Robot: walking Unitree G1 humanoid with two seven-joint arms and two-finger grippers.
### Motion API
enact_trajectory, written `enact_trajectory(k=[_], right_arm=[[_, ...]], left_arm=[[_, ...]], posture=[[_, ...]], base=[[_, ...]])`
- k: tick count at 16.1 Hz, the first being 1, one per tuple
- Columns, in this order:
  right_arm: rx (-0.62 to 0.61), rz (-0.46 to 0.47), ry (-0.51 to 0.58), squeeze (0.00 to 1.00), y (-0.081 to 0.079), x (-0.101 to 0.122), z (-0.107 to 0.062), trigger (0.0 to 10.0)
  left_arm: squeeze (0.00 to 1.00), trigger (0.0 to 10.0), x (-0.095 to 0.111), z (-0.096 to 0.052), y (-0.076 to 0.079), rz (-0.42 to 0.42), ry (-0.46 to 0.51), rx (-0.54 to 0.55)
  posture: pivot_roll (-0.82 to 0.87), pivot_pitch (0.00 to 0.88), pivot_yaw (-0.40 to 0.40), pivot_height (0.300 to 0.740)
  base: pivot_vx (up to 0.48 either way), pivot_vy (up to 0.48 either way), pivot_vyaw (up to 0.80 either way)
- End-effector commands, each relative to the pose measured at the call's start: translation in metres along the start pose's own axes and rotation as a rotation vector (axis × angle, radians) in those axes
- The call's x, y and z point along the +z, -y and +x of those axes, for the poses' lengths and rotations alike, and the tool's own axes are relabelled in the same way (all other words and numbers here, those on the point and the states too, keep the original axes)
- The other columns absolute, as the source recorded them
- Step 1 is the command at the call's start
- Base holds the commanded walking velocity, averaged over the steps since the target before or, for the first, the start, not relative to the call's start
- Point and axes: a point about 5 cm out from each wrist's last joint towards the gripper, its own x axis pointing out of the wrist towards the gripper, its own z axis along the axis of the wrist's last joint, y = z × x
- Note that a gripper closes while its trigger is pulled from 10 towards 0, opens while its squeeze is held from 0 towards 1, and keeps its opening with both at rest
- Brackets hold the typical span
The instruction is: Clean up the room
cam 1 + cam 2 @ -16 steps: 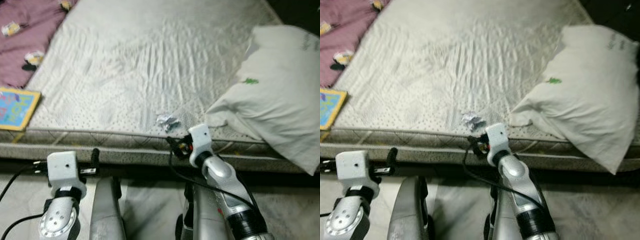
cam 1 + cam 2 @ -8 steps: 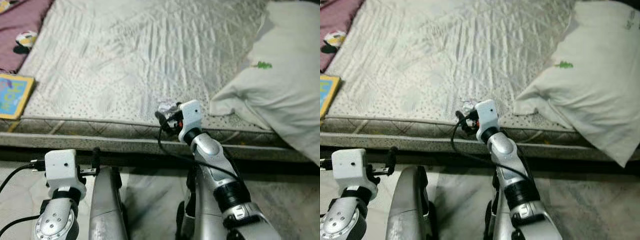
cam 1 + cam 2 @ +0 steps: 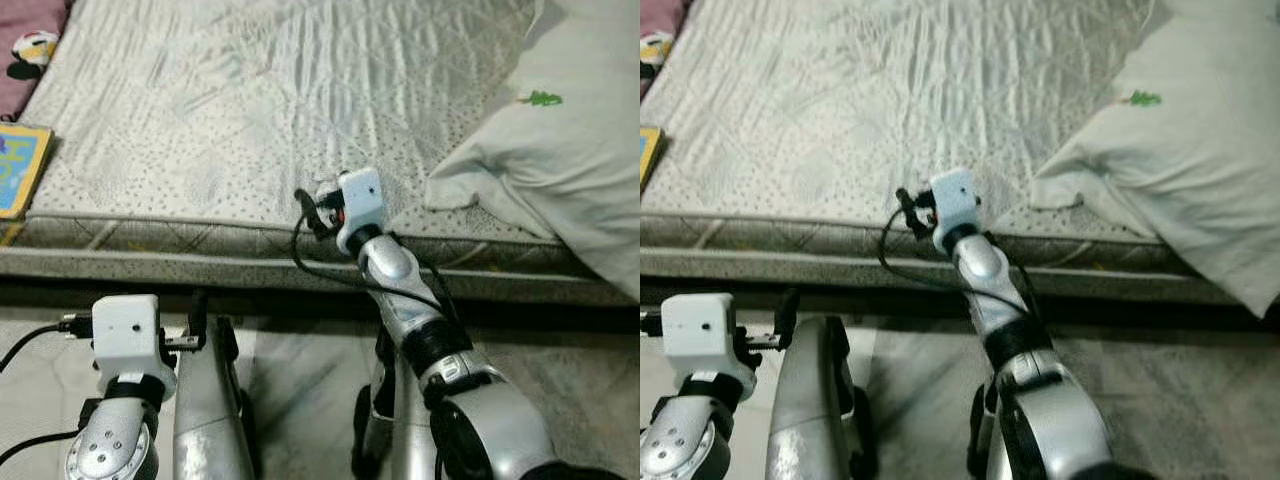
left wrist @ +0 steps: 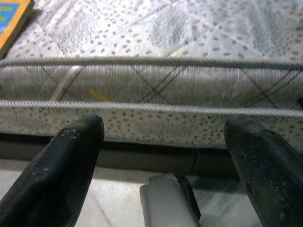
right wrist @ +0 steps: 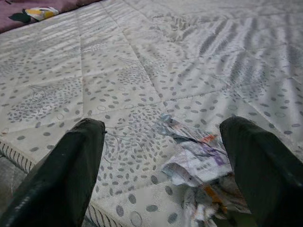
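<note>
Your target, the crumpled wrapper, lies on the mattress near its front edge, white paper with purple and orange print. Your right end effector is spread wide with the wrapper between its fingers, not yet clenched on it. A second ago it was short of the edge; it has since reached over the mattress. Your left end effector hangs released, low before the mattress side. A pillow lies right, a book left.
</note>
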Motion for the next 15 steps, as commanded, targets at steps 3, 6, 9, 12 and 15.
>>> enact_trajectory(k=[3, 6, 9, 12, 15], right_arm=[[-0.046, -0.031, -0.041, 0.0, -0.006, -0.008, 0.003, 10.0], [-0.092, -0.086, -0.072, 0.0, -0.01, -0.01, 0.007, 10.0], [-0.141, -0.162, -0.133, 0.0, -0.012, -0.012, 0.012, 10.0], [-0.185, -0.279, -0.187, 0.0, -0.007, -0.016, 0.012, 10.0], [-0.25, -0.315, -0.294, 0.0, 0.0, -0.03, 0.005, 4.2]], left_arm=[[0.0, 10.0, 0.002, -0.008, 0.003, 0.004, -0.012, -0.006], [0.0, 10.0, 0.001, -0.012, 0.006, 0.0, -0.021, -0.009], [0.0, 10.0, 0.002, -0.009, 0.006, 0.0, -0.022, -0.006], [0.0, 10.0, 0.002, -0.006, 0.007, 0.001, -0.018, -0.006], [0.0, 10.0, 0.002, -0.003, 0.006, 0.004, -0.011, 0.003]], posture=[[0.26, 0.337, -0.038, 0.509], [0.27, 0.345, -0.05, 0.509], [0.27, 0.336, -0.058, 0.509], [0.28, 0.325, -0.062, 0.509], [0.28, 0.302, -0.069, 0.509]], base=[[0.0, 0.0, 0.0], [0.0, 0.0, 0.0], [0.0, 0.0, 0.0], [0.0, 0.0, 0.0], [0.0, 0.0, 0.0]])
